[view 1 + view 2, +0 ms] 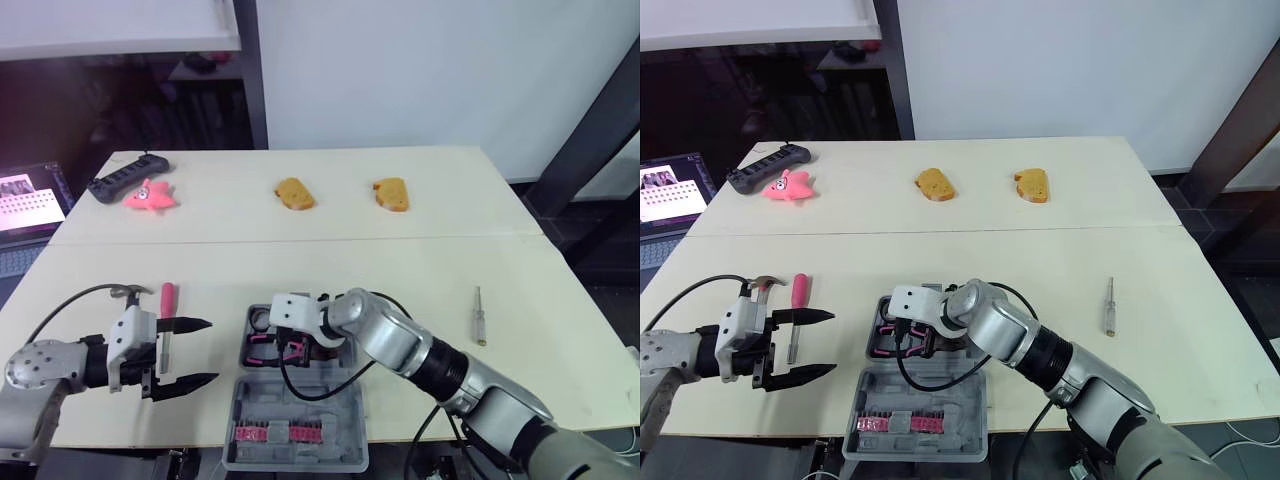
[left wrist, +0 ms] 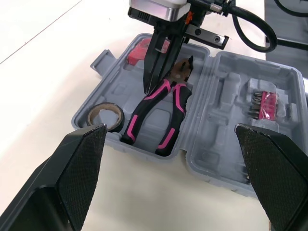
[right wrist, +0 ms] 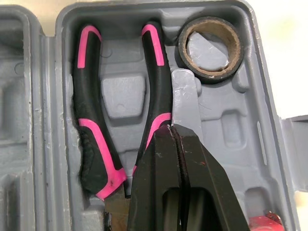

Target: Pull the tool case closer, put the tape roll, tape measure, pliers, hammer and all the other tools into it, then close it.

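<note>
Because the right end effector, pinched shut, sits tight beside the pliers in the tool case, lifting could unseat them; the left end effector gapes wide.

Pale cream table, made of two slabs joined by a seam across the middle. On the far slab — black handheld controller at the left corner, pink starfish toy just beside it, then two orange bread-like pieces set apart toward the centre. On the near slab — hammer and pink-handled screwdriver at the left, open grey tool case at the front edge in the middle, slim screwdriver well off to the right.
</note>
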`<state>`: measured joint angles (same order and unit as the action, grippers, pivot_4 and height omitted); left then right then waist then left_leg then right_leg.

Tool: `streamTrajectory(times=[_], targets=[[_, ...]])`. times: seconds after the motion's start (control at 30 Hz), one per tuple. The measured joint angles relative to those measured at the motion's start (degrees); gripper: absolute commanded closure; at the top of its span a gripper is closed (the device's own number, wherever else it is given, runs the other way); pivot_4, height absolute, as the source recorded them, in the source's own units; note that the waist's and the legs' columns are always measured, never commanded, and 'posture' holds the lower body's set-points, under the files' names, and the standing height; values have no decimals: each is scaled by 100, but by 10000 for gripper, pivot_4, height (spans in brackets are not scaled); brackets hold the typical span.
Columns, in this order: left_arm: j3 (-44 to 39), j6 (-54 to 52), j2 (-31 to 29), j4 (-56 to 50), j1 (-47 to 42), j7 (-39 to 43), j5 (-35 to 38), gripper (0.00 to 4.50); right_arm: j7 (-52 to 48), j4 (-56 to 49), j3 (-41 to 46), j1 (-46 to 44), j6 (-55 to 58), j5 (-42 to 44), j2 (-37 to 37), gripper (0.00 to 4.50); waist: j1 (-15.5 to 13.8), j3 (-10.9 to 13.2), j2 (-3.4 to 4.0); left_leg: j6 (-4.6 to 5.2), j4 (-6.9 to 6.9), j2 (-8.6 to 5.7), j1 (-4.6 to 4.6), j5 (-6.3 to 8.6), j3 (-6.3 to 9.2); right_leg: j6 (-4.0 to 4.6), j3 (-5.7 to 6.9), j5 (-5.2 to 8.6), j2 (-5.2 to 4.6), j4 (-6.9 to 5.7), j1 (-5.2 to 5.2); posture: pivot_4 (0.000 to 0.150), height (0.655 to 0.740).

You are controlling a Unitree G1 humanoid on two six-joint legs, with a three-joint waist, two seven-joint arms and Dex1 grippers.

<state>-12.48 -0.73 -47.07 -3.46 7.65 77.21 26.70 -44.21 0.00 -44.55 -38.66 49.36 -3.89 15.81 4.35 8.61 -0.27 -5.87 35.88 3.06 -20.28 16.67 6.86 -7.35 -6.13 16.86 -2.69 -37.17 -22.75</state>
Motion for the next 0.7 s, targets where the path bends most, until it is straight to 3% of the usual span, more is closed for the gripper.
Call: streamTrajectory(times=[0.13, 0.23, 0.37, 0.53, 0.63, 0.7], targets=[[1, 1, -1, 27, -17, -99, -108, 0, -24, -349, 602, 282, -421, 261, 37, 44586, -22, 75, -13, -1, 3, 0, -35, -1, 0, 1, -1, -3, 0, -4, -33, 1500, 7400], [5, -34, -1, 56, -41, -169, -125, 0, -252, -1235, 1335, 284, -590, 698, 248, 44586, -30, 105, 5, -4, 16, 0, -115, -3, 9, -18, 3, -16, 1, -20, -108, 1500, 7400], [1, -285, -33, 43, -17, -295, -125, 0, -684, -2272, 2375, 467, -475, 1448, 853, 44586, -60, 110, 1, 1, 4, -2, -118, 0, 12, -17, 11, -15, -5, -1, -100, 1500, 7400], [30, -756, -214, -65, 113, -590, -251, 0, -1371, -2701, 3160, 1705, -335, 2235, 2046, 44586, -60, 164, -4, 9, 5, -2, -116, 4, 12, -16, 11, -14, -4, 2, -97, 1500, 7400], [44, -905, -368, -55, 236, -686, -407, 0, -1690, -2691, 3371, 2677, -673, 2205, 2976, 44586, -77, 201, -5, 9, 13, -3, -116, 5, 9, -12, 10, -11, -4, 3, -95, 1500, 7400], [113, -886, -405, -14, 192, -662, -504, 5529, -1707, -2679, 3327, 2968, -981, 2051, 3173, 45000, -21, 217, -18, 9, 16, -1, -107, 4, 6, 4, 6, -6, 2, -1, -97, 1500, 7400]])
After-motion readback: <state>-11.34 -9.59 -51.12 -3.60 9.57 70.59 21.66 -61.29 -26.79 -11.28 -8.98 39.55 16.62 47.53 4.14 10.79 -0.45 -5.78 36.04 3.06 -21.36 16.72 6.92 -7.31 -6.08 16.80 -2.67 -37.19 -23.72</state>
